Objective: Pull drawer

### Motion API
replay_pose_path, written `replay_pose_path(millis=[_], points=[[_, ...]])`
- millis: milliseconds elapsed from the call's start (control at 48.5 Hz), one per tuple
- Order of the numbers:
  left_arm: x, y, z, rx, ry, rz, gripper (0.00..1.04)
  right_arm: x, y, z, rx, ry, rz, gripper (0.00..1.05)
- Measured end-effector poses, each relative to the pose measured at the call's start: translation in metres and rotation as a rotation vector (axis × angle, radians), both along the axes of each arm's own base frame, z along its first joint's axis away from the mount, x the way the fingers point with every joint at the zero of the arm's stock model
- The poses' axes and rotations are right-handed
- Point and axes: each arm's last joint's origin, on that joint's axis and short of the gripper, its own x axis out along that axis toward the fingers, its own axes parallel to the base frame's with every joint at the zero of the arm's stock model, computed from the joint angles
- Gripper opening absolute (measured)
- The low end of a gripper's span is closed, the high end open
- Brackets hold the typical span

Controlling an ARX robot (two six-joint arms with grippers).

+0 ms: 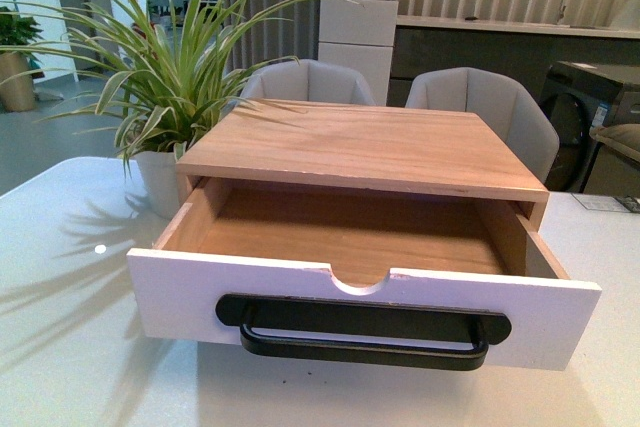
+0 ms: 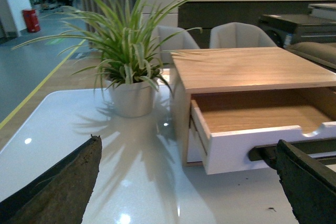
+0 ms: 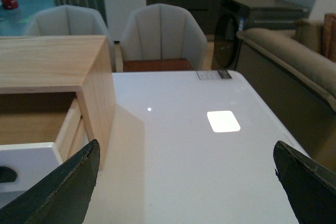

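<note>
The drawer (image 1: 180, 292) stands pulled well out of a low wooden cabinet (image 1: 370, 147) on the white table. Its white front carries a long black bar handle (image 1: 365, 332) and a semicircular notch (image 1: 360, 282), and the light wood inside holds nothing. Neither arm shows in the front view. In the left wrist view the drawer (image 2: 236, 148) lies ahead and to one side of my open left gripper (image 2: 189, 182), apart from it. My right gripper (image 3: 186, 182) is open over bare table beside the cabinet's side wall (image 3: 97, 95), with the drawer corner (image 3: 26, 161) at the frame edge.
A potted spider plant (image 1: 160, 87) in a white pot (image 2: 131, 98) stands at the cabinet's left rear corner. Two grey chairs (image 1: 310, 82) sit behind the table. The white tabletop (image 3: 199, 156) ends near a sofa (image 3: 294, 72) on the right.
</note>
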Motion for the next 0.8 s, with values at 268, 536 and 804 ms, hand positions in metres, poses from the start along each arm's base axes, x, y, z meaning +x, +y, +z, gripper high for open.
replay_pose_path(millis=[268,536,804], points=[[-0.001,0.009,-0.006,-0.046,0.014,0.077,0.97,0.001,-0.002,-0.007,0.048,0.013,-0.043,0.96],[-0.003,0.006,-0.014,-0.034,0.045,0.251,0.63,0.000,0.005,-0.018,0.052,0.009,0.163,0.57],[-0.002,0.005,-0.025,-0.030,0.053,0.248,0.16,0.000,0.019,-0.031,0.052,0.010,0.175,0.11]])
